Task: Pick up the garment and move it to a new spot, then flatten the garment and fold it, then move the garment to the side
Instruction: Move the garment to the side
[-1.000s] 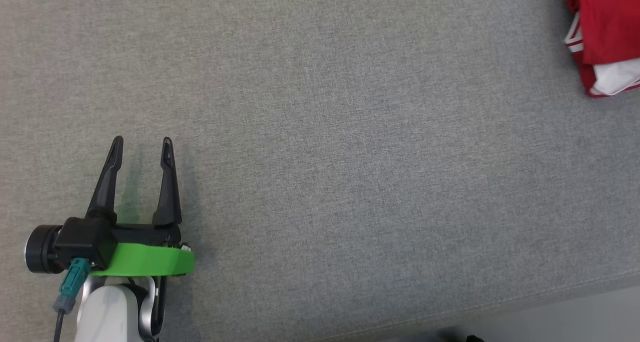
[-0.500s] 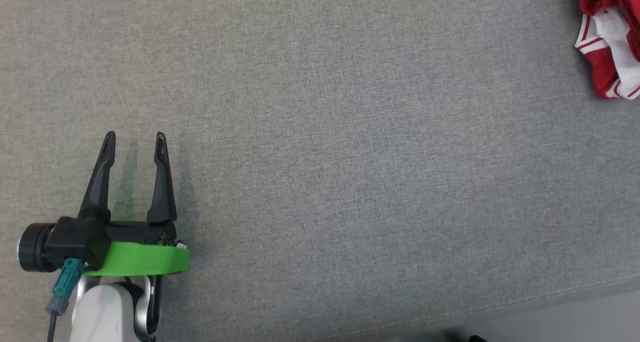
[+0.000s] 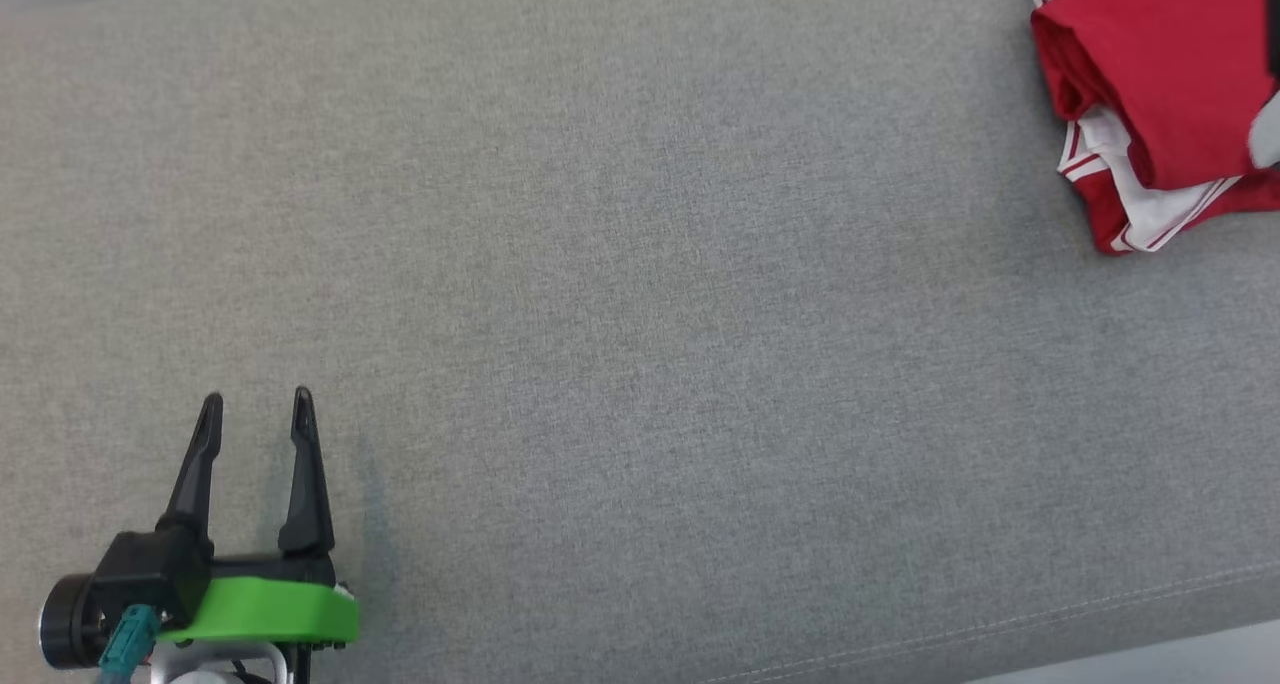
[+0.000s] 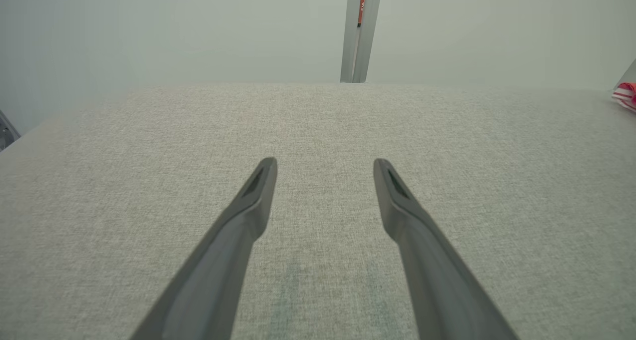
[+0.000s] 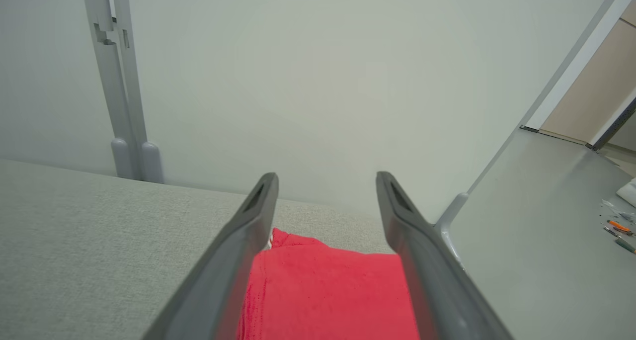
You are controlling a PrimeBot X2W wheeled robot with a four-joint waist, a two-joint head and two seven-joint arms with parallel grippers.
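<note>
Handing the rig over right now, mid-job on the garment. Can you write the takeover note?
Left gripper: jaws open, empty, over the grey surface at near left.
Right gripper: jaws open above the red garment, not gripping it.
Garment: folded bundle at the surface's far right.
Done: fold and side move, it seems.
To do: probably just draw the right arm clear, check the fold.
</note>
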